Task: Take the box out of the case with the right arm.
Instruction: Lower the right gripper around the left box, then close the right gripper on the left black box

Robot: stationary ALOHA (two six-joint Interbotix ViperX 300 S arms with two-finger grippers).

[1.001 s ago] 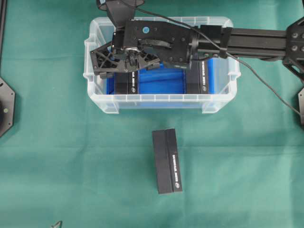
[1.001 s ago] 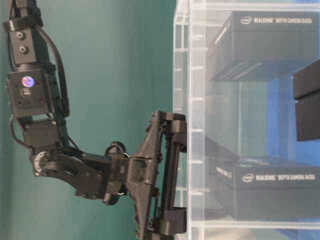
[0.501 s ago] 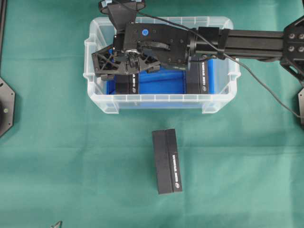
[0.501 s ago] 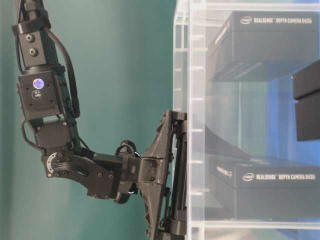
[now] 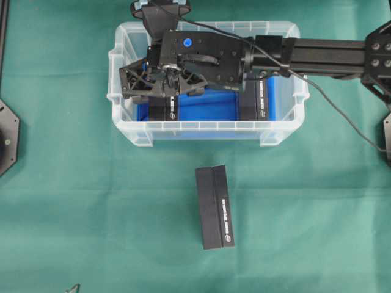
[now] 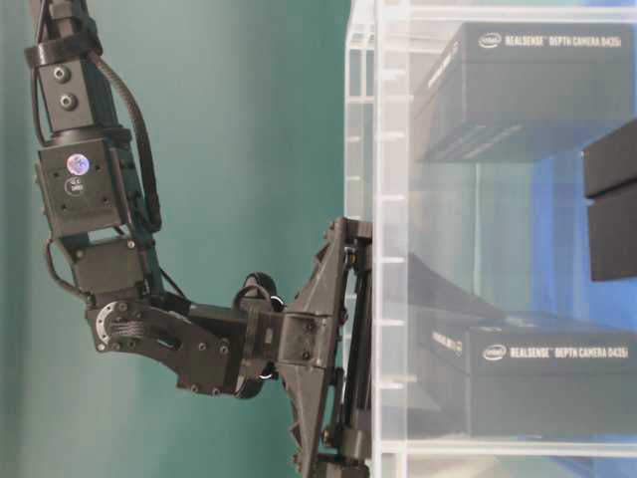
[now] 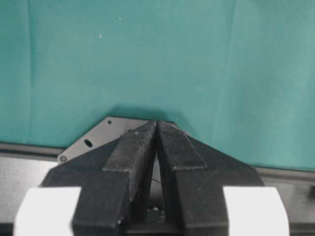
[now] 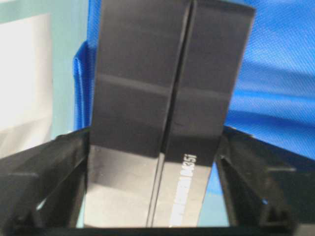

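Right arm (image 5: 208, 56) lowered, jaws straddling box (image 8: 162, 98)

A robotics lab bench — green cloth (image 5: 73, 183), bolted arm mounts (image 5: 7, 137), depth-camera boxes (image 5: 215, 207).

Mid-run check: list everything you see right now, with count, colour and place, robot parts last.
case: one, clear plastic with blue lining, top centre of the overhead view.
boxes in the case: two, black, one at the left between the right gripper's fingers, one at the right.
box on the cloth: one, black, just in front of the case.
tablecloth: one, green, under everything.
right gripper: one, black, lowered into the case around the left box; closure unclear.
left gripper: one, black, shut, empty, over bare cloth.
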